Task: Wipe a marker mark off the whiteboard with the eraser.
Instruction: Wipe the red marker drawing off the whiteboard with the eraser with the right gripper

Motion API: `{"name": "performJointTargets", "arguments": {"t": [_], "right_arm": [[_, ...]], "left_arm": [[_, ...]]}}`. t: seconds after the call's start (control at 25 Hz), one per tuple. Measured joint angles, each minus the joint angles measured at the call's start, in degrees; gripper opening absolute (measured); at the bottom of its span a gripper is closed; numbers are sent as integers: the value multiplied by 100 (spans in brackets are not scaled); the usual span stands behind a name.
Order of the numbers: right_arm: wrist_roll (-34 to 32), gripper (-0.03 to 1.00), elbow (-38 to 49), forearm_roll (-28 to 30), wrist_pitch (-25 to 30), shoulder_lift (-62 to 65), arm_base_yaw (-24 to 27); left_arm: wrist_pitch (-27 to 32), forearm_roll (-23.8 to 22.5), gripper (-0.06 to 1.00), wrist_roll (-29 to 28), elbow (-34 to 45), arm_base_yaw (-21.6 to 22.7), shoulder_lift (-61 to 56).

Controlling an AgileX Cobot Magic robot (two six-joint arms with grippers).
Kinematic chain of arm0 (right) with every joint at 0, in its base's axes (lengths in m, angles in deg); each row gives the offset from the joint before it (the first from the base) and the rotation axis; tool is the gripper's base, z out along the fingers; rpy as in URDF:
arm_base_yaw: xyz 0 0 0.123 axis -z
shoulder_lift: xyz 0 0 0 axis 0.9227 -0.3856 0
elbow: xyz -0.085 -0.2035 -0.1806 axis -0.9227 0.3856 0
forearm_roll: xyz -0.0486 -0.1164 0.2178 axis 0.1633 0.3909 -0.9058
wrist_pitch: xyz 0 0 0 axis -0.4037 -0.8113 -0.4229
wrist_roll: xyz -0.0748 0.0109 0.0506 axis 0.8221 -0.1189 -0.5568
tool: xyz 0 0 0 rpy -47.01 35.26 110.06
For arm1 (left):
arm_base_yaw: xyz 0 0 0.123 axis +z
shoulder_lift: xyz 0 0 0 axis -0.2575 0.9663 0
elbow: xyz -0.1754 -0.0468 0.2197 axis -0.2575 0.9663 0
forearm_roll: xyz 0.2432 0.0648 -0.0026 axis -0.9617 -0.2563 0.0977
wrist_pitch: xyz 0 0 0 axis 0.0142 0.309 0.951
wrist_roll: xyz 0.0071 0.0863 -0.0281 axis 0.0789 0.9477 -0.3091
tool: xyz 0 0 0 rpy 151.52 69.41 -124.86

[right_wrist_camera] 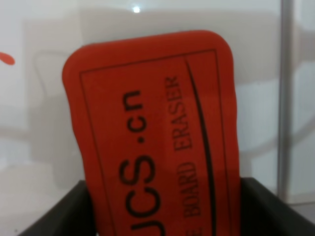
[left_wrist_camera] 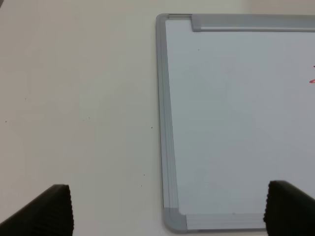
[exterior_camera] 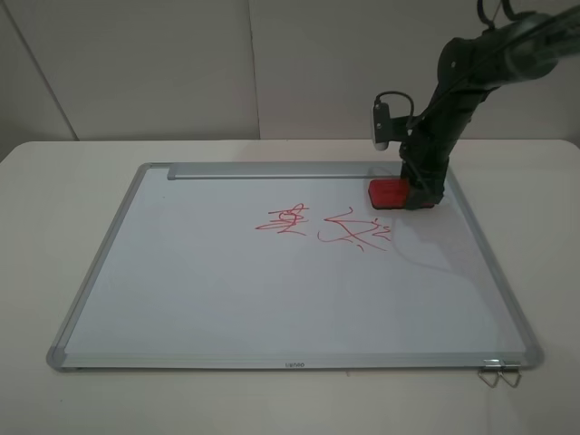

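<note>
The whiteboard (exterior_camera: 227, 290) lies flat on the table. Near its middle is the marker mark (exterior_camera: 284, 219), a small compact red scribble. The red eraser (exterior_camera: 388, 192) rests on the board at the far right, below the rail. My right gripper (exterior_camera: 419, 195) is down on it, and in the right wrist view its dark fingers (right_wrist_camera: 69, 211) press both long sides of the eraser (right_wrist_camera: 152, 123). My left gripper (left_wrist_camera: 167, 206) is open over the table beside the board's left frame (left_wrist_camera: 165, 123). It holds nothing and is out of the exterior view.
A wider angular red scribble (exterior_camera: 353, 234) with stray dashes sits between the mark and the eraser. The metal rail (exterior_camera: 272, 170) runs along the far edge. A metal clip (exterior_camera: 500, 373) sticks out at the board's near right corner. The white table (exterior_camera: 54, 199) surrounds the board.
</note>
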Motion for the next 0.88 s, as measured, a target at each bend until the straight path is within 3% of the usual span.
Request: {"name": "performJointTargets", "arguments": {"t": [0.48,0.64,0.88], "right_arm": [[-165,51,0,-250,112,182,-55],[-1150,51,-61,-402,131,413,-299],[-3142,51,-338,-379,249,413,-901]], "left_arm": [[0,0,77,0,0,0,0],[0,0,77,0,0,0,0],[0,0,77,0,0,0,0]]}}
